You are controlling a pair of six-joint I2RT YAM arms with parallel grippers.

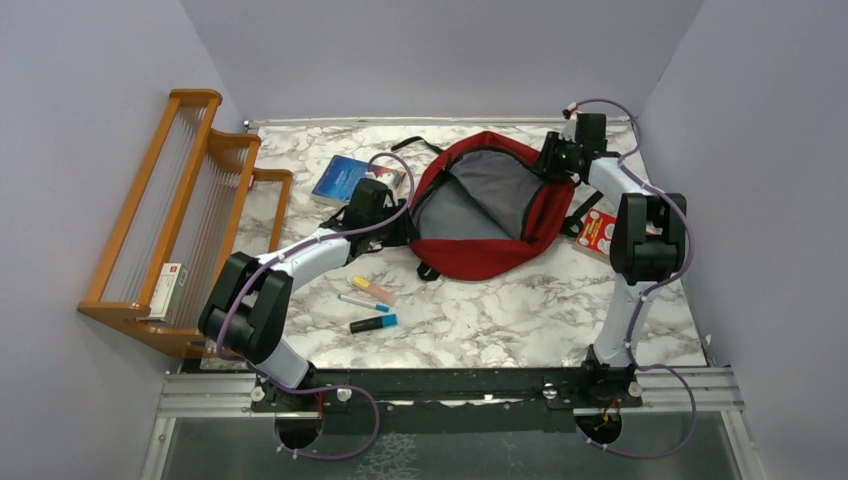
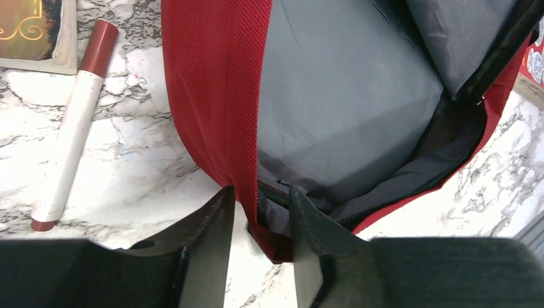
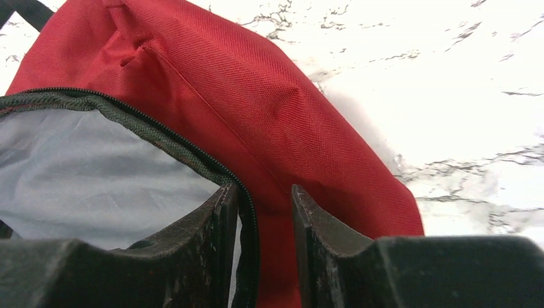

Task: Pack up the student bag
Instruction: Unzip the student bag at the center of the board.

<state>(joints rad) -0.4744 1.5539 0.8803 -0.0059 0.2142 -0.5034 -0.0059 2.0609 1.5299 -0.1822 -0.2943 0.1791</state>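
The student bag (image 1: 487,255) is a big red backpack lying at the table's middle back, main compartment unzipped, grey lining (image 1: 480,195) showing. My left gripper (image 1: 402,226) is at its left rim; in the left wrist view (image 2: 260,212) the jaws stand narrow with the red rim fabric (image 2: 212,96) and zipper loose between them. My right gripper (image 1: 553,160) is at the far right rim; in the right wrist view (image 3: 264,218) its jaws are partly open over the red edge and zipper (image 3: 186,154).
A blue book (image 1: 345,180) lies left of the bag. A red-capped white marker (image 2: 74,122) lies beside the rim. Three pens (image 1: 372,305) lie in front. A red card pack (image 1: 598,232) is at right. A wooden rack (image 1: 190,200) holding a small box (image 1: 168,290) stands at left.
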